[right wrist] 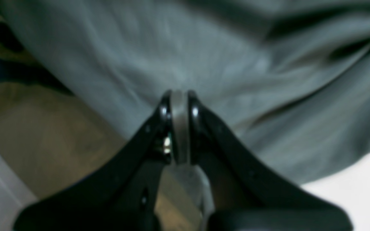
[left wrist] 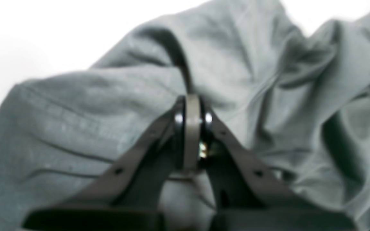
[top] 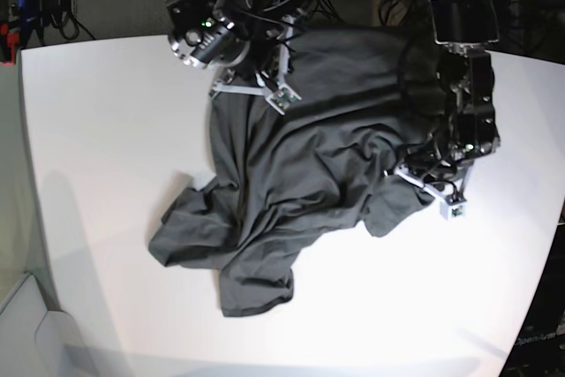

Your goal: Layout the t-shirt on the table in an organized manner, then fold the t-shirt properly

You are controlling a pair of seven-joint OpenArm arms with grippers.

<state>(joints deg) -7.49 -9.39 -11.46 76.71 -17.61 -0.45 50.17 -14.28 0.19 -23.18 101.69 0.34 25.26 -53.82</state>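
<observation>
Shirt [top: 300, 156] lies rumpled on the white bench [top: 106, 130], spread from the far edge toward the middle, with a sleeve or corner bunched at the near left and a lobe trailing toward the near edge. Fabric heavily creased, not flat.

Left pincer [left wrist: 192, 106] clamped on a fold of shirt: its wrist view shows a strip of cloth pinched between the two tips, grey folds filling the frame behind. In the base view this arm sits at the shirt's right side, pincer [top: 424, 178] at the cloth edge.

Right pincer [right wrist: 178, 102] likewise clamped on shirt: a strip of fabric sits squeezed between its tips, cloth hanging past them. Brown floor and a sliver of white bench show beneath it. In the base view it [top: 265, 86] grips the shirt's far-left edge, near the back of the bench.

Both wrist views blurred.
</observation>
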